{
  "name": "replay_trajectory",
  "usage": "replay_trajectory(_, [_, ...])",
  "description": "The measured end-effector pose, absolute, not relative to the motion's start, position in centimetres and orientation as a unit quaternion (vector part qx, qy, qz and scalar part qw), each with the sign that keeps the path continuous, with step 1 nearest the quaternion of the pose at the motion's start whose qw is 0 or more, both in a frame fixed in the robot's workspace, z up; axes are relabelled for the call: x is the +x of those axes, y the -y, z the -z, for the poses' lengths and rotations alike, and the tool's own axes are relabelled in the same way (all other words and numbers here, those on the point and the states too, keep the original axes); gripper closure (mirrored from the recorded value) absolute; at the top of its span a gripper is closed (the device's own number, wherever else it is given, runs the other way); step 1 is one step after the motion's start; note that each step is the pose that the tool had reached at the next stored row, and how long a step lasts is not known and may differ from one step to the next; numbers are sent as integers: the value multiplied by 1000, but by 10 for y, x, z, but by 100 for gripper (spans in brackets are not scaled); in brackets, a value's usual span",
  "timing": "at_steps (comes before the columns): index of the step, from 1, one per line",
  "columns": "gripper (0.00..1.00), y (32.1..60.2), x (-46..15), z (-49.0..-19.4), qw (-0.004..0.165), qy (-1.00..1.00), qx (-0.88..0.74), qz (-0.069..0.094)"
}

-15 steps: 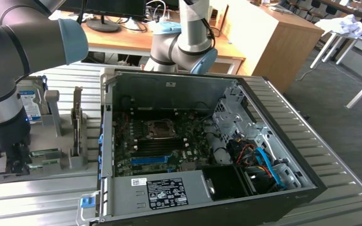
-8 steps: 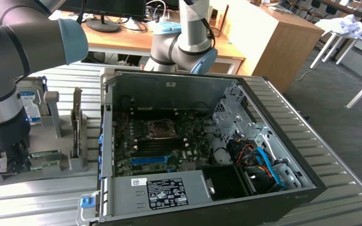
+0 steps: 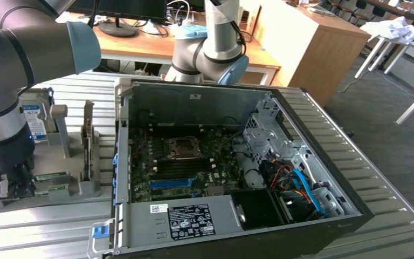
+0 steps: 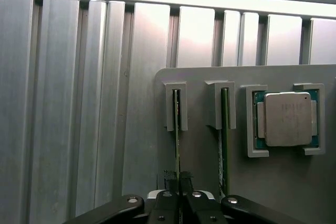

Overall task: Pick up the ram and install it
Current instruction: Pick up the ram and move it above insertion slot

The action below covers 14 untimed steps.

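**Op:** Jaws, status?

**Spotter:** Clenched. You've got them on the edge of 1 long, thin green circuit-board ram stick point(image 4: 177, 129), w/ a black pad point(image 4: 169, 176) on each side of it. In the ext. view you'll see them down over the grey plastic holder tray point(image 3: 77, 190), at that view's left.

**Op:** Where's the stick sitting?

**Spotter:** On edge in its slot in the tray, w/ the far end tucked inside a grey U-bracket.

**Op:** Count the rest for me.

**Spotter:** You've got 2 sticks total. The second ram stick point(image 4: 223, 129) stands in the next slot over, parallel to the first and apart from the jaws. There's 1 square silver processor chip point(image 4: 286, 119), flat in its own frame just beside that second stick. There's 1 blue-labelled hard drive point(image 3: 34, 116), upright at the tray's far end in the ext. view. There's 1 open dark-sided PC case point(image 3: 354, 213) just beside the tray, toward the ext. view's right, w/ 1 green motherboard point(image 3: 192, 178) inside and 1 metal-framed CPU socket point(image 3: 181, 148) on it. All of it sits on 1 ribbed aluminium worktop point(image 4: 79, 103).
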<state>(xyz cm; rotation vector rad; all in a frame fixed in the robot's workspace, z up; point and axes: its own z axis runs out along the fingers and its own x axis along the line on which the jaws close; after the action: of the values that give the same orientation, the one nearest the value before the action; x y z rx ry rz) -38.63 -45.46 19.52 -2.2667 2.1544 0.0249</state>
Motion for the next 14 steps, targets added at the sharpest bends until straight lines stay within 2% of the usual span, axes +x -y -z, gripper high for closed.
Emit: replay_trajectory(14, [87,455,-386,-199,7,-689,-725,-8])
